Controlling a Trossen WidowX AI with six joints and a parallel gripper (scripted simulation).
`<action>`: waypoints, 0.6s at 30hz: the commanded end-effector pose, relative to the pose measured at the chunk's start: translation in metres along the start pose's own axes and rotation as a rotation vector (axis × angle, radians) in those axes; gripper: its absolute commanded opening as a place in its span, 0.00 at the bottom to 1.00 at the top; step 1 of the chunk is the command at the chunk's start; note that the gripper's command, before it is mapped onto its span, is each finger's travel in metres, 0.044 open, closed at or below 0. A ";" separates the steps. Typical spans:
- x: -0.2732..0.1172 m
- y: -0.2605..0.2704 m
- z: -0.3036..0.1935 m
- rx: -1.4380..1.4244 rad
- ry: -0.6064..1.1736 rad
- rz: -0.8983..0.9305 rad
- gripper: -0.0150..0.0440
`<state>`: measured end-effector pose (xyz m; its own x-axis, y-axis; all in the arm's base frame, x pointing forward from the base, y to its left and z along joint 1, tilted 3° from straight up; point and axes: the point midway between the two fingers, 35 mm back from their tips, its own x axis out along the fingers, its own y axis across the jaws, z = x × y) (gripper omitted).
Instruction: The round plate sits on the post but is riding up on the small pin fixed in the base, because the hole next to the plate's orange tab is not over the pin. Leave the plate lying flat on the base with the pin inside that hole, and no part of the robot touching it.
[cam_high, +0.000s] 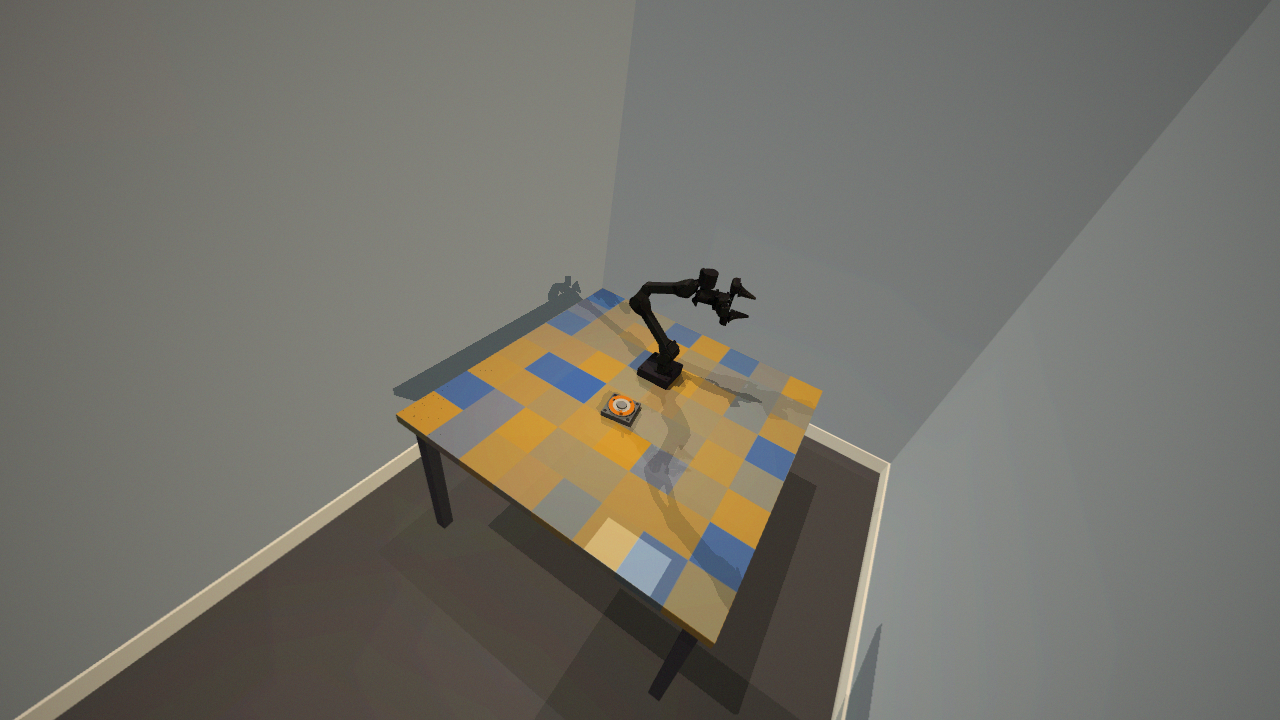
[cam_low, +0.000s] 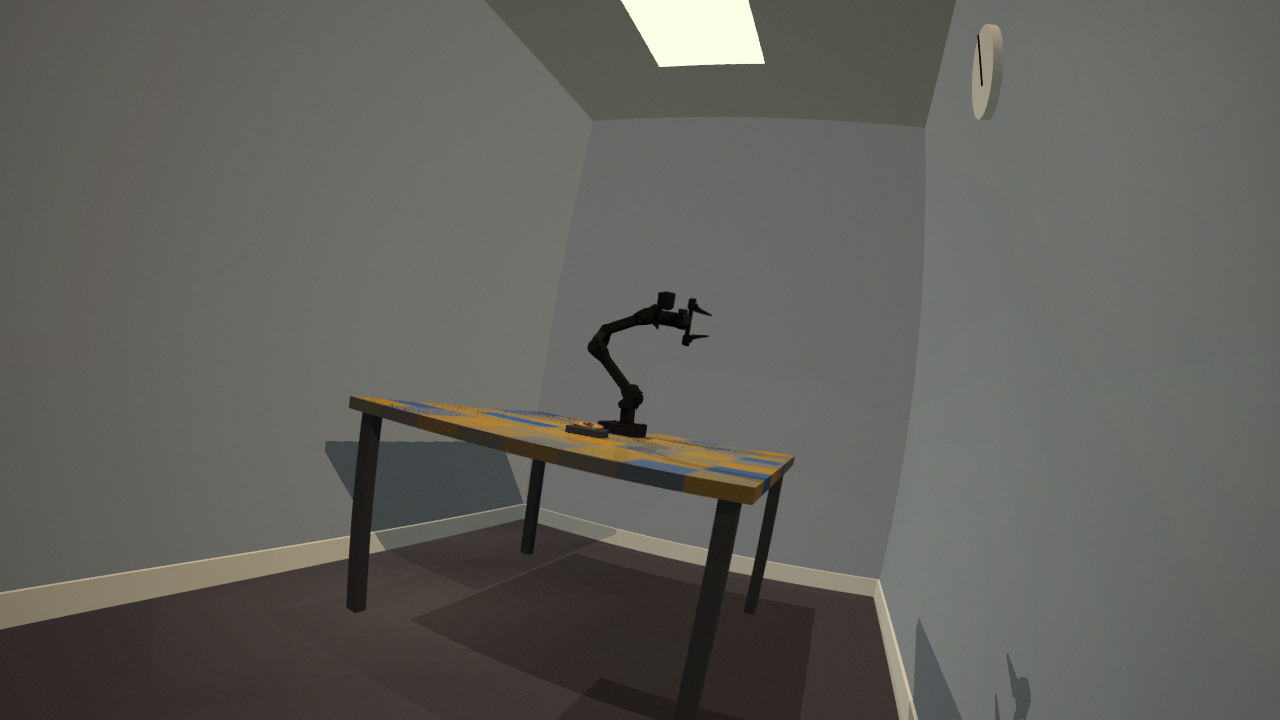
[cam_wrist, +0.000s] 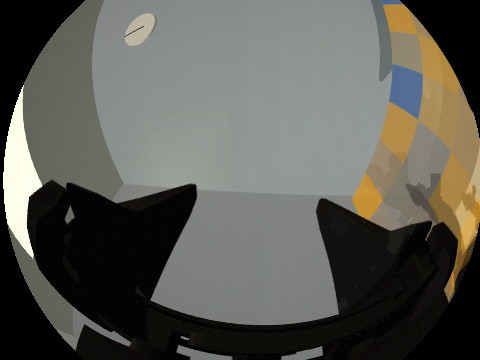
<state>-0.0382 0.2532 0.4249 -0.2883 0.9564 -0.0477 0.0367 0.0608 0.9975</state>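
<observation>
Starting at your left in the top view, the round plate (cam_high: 620, 407) with its orange ring sits on the dark square base (cam_high: 607, 417) on the checkered table (cam_high: 501, 447), just in front of the arm's foot. To its right, the arm (cam_high: 651, 313) rises from that foot and bends away. Your gripper (cam_high: 741, 301) hangs high above the table, well apart from the plate, jaws spread wide and holding nothing.

Pin under plate (cam_high: 620, 407) indiscernible

Pincer (cam_high: 739, 300) high above table (cam_high: 501, 447), jaws spread; air over plate (cam_high: 620, 407) unobstructed; arm base (cam_high: 660, 368) just beside.
</observation>
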 end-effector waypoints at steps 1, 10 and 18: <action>0.001 -0.001 0.003 -0.005 -0.010 -0.006 0.89; 0.012 -0.055 0.133 -0.173 -0.386 -0.318 0.49; -0.038 -0.120 0.244 -0.250 -0.600 -0.699 0.25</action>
<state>0.1798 0.2868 0.3073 0.3379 0.7712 -0.5396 -0.1815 0.6159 0.7666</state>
